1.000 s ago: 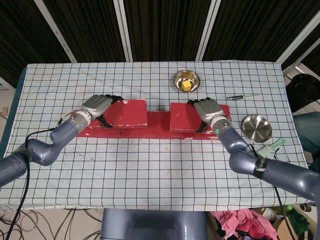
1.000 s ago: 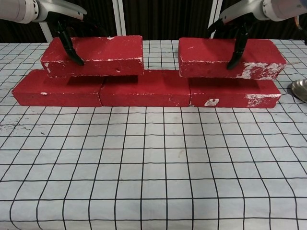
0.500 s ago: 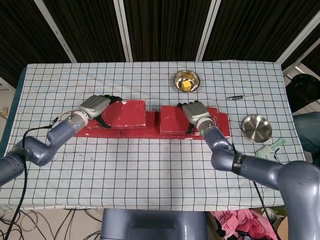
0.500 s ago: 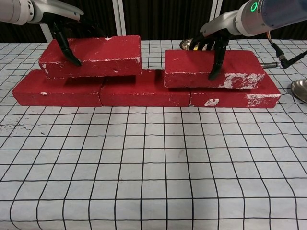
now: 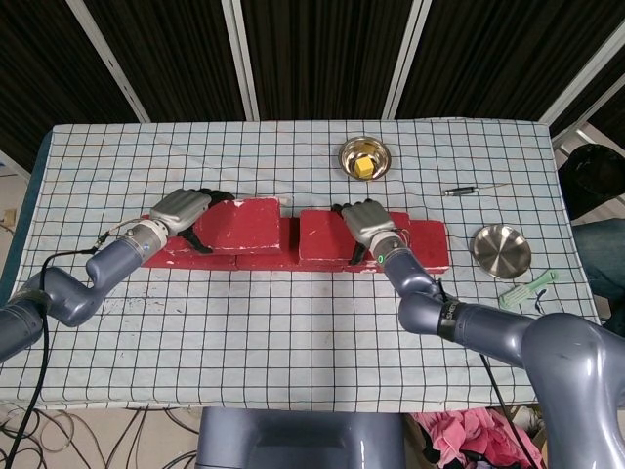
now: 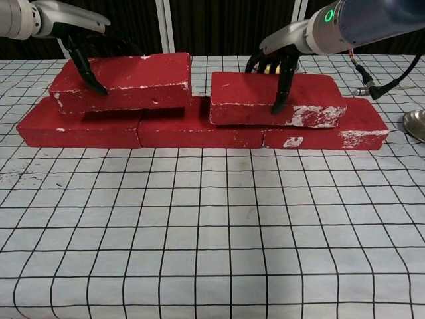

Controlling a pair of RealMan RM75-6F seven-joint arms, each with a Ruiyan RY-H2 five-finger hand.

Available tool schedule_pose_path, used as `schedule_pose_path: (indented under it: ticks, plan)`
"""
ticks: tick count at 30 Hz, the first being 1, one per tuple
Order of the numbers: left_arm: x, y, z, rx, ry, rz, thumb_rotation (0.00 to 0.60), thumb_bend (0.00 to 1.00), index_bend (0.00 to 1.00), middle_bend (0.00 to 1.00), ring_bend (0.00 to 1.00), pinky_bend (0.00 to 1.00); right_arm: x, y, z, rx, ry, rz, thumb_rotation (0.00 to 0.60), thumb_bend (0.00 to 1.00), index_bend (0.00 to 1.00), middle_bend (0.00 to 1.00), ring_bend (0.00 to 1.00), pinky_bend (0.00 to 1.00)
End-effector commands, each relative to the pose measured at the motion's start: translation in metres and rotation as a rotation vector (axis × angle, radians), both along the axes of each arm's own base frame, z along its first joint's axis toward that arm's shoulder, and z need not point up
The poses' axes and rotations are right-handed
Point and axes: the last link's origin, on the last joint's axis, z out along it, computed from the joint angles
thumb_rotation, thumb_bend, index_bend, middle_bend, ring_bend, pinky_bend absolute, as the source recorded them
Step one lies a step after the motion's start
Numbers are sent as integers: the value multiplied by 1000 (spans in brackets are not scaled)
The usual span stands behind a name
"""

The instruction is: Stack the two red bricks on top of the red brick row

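My right hand grips the right brick, fingers hooked down over its near face and the palm across its top, and over the last second I have slid that brick well inward along the brick row, so it now bridges the seam between the middle and right-end bricks of the row instead of sitting out over the far end. The bare top of the row's right-end brick now shows just outside my hand. My left hand clamps the left brick the same way, fingers down its near face close to the outer end; that brick has crept slightly outward and sits a touch lower, its outer end still inside the row's end, with a shadow under its near edge that makes me think it is not yet settled. Between my two hands the bricks are near each other but still apart, a gap of bare row showing. I judge the stacking nearly done: both bricks are over the row, and what remains is seating them flat and letting go. Beyond my right hand, well apart on the cloth, stands a small metal bowl with a yellow block inside; further out on the right lies an empty metal dish.
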Motion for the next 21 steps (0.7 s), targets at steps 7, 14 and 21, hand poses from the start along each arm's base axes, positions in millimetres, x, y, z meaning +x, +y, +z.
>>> schedule_pose_path:
  ticks: [7, 14, 21]
  plan:
    - [-5, 0, 9, -3, 17, -8, 600, 311, 198, 214, 109, 230, 14, -1, -13, -4, 2, 17, 600, 48, 167, 221, 162, 135]
    - [-10, -2, 7, -42, 75, 2, 600, 311, 198, 215, 109, 230, 14, -4, -17, -23, 13, 12, 600, 48, 167, 221, 162, 135]
    - [-11, 1, 4, -47, 83, 9, 600, 311, 195, 214, 109, 230, 13, -4, -16, -24, 14, 9, 600, 48, 167, 221, 162, 135]
